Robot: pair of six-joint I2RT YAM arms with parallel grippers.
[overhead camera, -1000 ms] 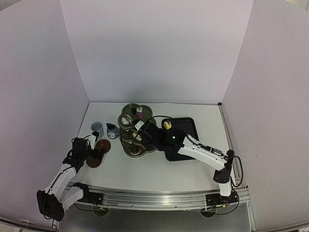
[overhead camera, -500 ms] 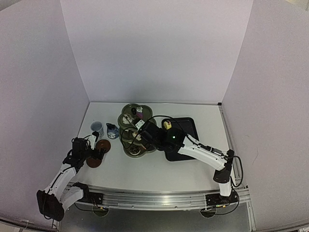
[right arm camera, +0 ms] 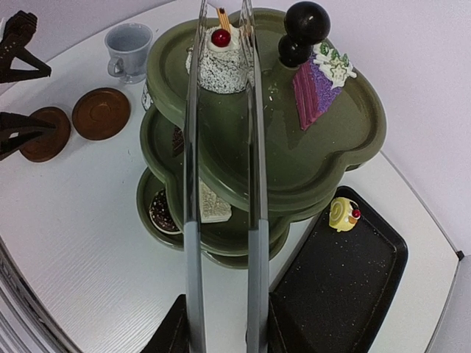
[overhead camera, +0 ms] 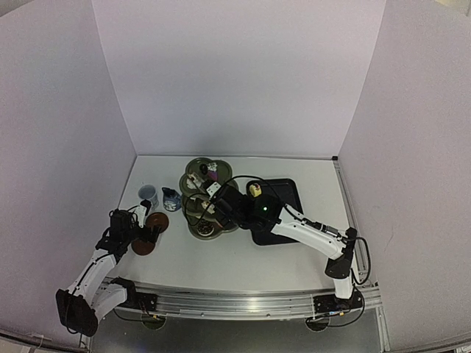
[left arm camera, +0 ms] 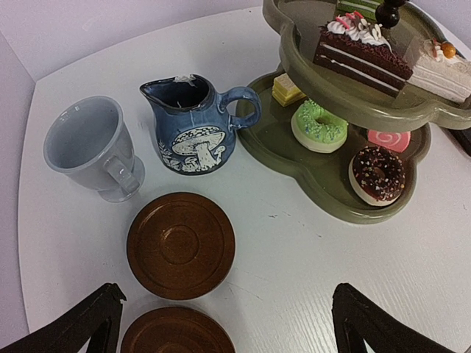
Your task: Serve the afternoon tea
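Black rectangular tray (right arm camera: pixel 346 279) on white table (right arm camera: pixel 96 220); metal tongs (right arm camera: pixel 193 184) nearby.

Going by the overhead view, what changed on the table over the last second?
Nothing visibly changed. The right claw still holds the metal tongs over the stand, their arms flanking the cherry-topped pastry on its top tier. The left claw stays open above the saucers.

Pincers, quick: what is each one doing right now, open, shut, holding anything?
Left pincer: open wide, holding nothing.
Right pincer: closed on the metal tongs, whose arms flank the cherry-topped pastry.
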